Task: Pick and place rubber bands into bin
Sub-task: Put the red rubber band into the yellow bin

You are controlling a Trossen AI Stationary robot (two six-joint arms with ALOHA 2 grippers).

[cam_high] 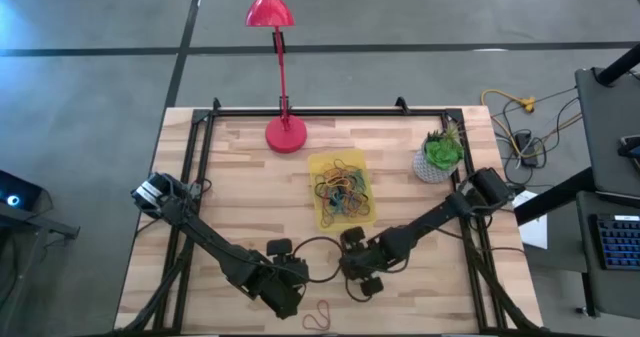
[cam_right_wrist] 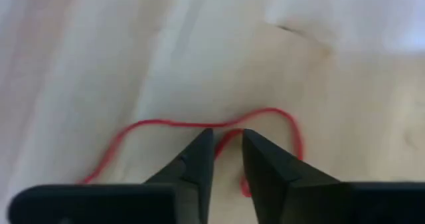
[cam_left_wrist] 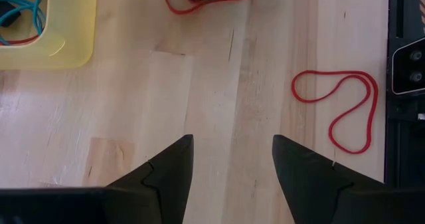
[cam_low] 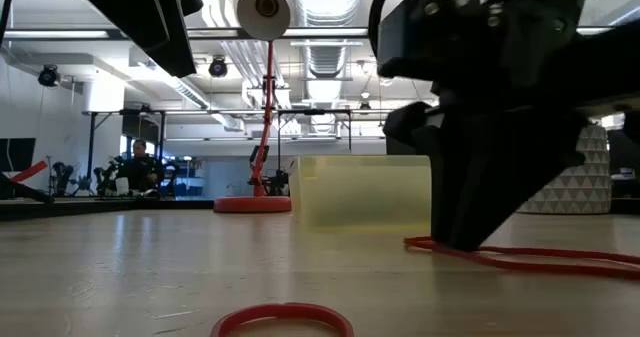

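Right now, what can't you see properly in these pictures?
- Right gripper: whether it really pinches the thin red rubber band; right wrist view, fingertips cover the spot.
- Translucent yellow plastic bin: contents; low view, cloudy wall.
- Second red rubber band: high view, too small for shape.

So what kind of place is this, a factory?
More likely a lab or workshop: exposed ceiling ducts, other equipment stands behind, and a keyboard on a desk beside the wooden table.
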